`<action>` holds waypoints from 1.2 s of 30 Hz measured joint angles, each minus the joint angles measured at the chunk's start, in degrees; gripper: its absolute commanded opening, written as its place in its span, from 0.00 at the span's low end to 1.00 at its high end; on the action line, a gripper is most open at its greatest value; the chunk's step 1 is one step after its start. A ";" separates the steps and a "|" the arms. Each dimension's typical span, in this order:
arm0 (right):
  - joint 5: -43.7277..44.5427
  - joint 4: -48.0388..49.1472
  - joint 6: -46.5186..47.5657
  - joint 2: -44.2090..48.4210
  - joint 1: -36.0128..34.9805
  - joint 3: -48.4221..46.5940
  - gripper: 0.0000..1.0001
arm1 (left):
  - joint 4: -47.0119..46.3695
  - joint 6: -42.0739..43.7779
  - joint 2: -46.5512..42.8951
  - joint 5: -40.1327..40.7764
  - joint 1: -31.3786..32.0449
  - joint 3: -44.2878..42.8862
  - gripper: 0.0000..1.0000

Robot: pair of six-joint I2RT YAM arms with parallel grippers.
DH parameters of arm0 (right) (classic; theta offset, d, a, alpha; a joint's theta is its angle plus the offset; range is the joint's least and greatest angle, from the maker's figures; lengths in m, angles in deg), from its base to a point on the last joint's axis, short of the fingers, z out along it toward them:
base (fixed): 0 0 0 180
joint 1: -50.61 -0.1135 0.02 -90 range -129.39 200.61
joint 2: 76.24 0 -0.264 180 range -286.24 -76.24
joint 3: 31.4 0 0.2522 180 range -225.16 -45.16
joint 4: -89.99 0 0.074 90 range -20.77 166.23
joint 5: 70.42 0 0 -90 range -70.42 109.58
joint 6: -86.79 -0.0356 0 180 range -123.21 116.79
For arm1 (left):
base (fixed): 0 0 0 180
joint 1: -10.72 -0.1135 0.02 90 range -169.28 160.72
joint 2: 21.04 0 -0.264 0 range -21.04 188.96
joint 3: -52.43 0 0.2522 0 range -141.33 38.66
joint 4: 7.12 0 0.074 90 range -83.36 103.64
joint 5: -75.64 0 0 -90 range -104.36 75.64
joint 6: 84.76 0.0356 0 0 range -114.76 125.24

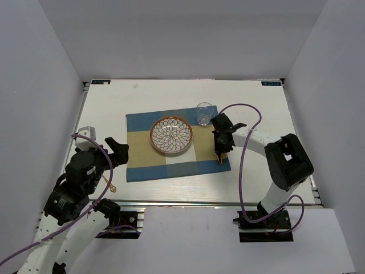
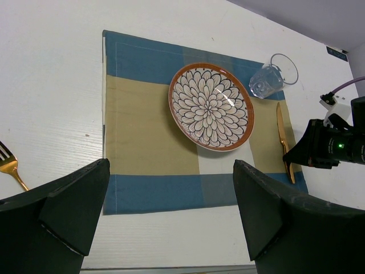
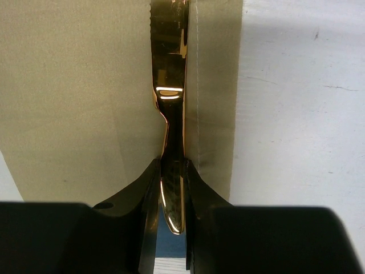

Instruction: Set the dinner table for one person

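Observation:
The white dinner table (image 1: pixel 251 182) carries a blue, tan and white striped placemat (image 1: pixel 142 148). On it are a flower-patterned plate (image 1: pixel 171 136) and, at its far right corner, a clear glass (image 1: pixel 203 113). My right gripper (image 1: pixel 218 149) is shut on the handle of a gold knife (image 3: pixel 170 85). The knife lies along the placemat's right edge, blade pointing away; it also shows in the left wrist view (image 2: pixel 283 140). My left gripper (image 1: pixel 121 152) is open and empty over the table, just left of the placemat. A gold fork (image 1: pixel 110 184) lies near it, also in the left wrist view (image 2: pixel 8 165).
A metal rail (image 1: pixel 188 202) runs along the table's near edge. White walls enclose the left, far and right sides. A purple cable (image 1: pixel 245 142) loops over the right arm.

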 measured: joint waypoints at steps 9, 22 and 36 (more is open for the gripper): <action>0.00 0.00 0.94 -0.02 0.00 -0.02 0.00 | 0.00 0.00 0.00 0.00 0.00 0.00 0.98; 0.09 -0.50 2.97 -0.68 -0.22 -0.79 0.15 | 0.00 0.00 -0.02 0.00 0.00 0.00 0.98; -1.27 -1.31 1.95 4.57 -0.26 -0.81 0.89 | 0.00 -0.13 0.31 0.02 0.00 0.00 0.98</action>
